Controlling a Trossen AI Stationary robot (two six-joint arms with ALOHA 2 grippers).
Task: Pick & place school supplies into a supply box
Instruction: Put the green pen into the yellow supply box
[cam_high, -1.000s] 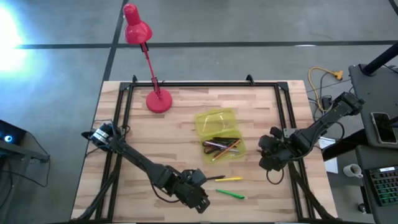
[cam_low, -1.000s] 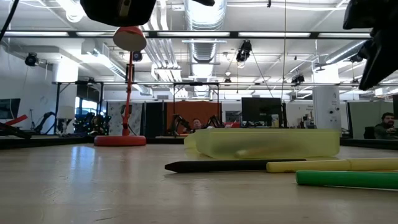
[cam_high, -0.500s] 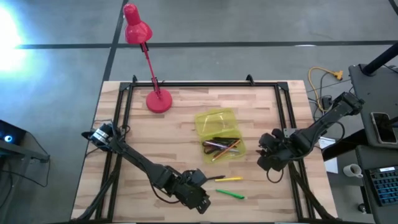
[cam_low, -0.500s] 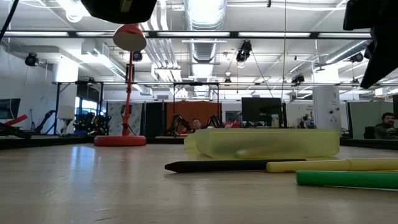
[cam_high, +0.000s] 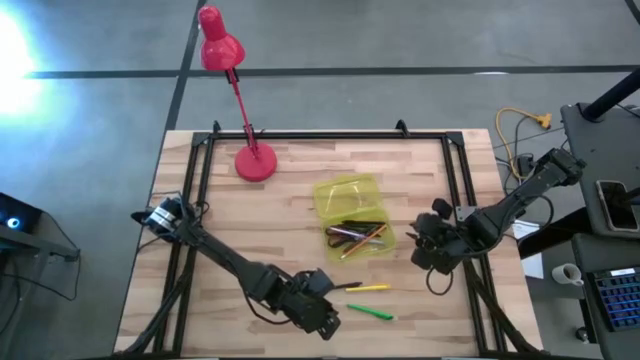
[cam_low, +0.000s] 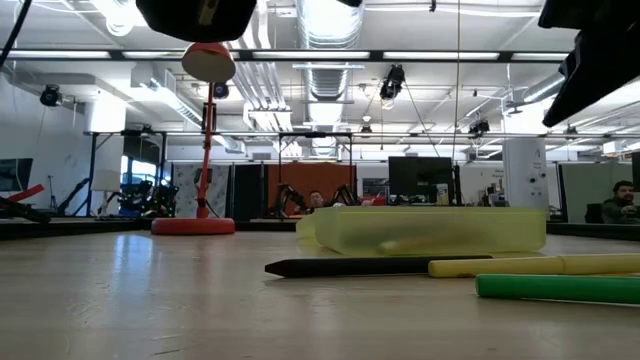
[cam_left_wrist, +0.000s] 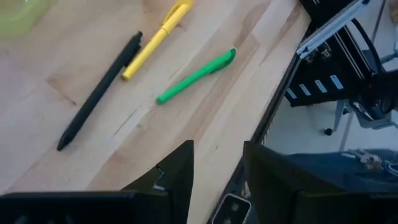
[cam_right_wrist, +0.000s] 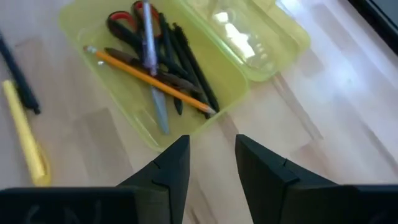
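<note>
The yellow-green supply box (cam_high: 356, 237) lies open, its lid (cam_high: 345, 193) flat on the table at the far side. In the right wrist view the box (cam_right_wrist: 158, 74) holds red-handled scissors (cam_right_wrist: 121, 22), a yellow pencil (cam_right_wrist: 149, 78) and dark pens. A black pen (cam_left_wrist: 99, 93), a yellow pen (cam_left_wrist: 152, 40) and a green pen (cam_left_wrist: 196, 76) lie flat on the table just in front of the box. My left gripper (cam_high: 326, 318) hovers open near the table's front edge, close to these pens. My right gripper (cam_high: 420, 246) hovers open just to the right of the box.
A red desk lamp (cam_high: 255, 160) stands on its round base at the far left of the table. A black metal frame (cam_high: 455, 180) runs along the table's edges. Bare wood lies left of the box. In the low view the pens (cam_low: 350, 267) lie before the box (cam_low: 430, 228).
My right gripper has drifted a little toward the table's left, nearer the box. The pens and the box lie as they did.
</note>
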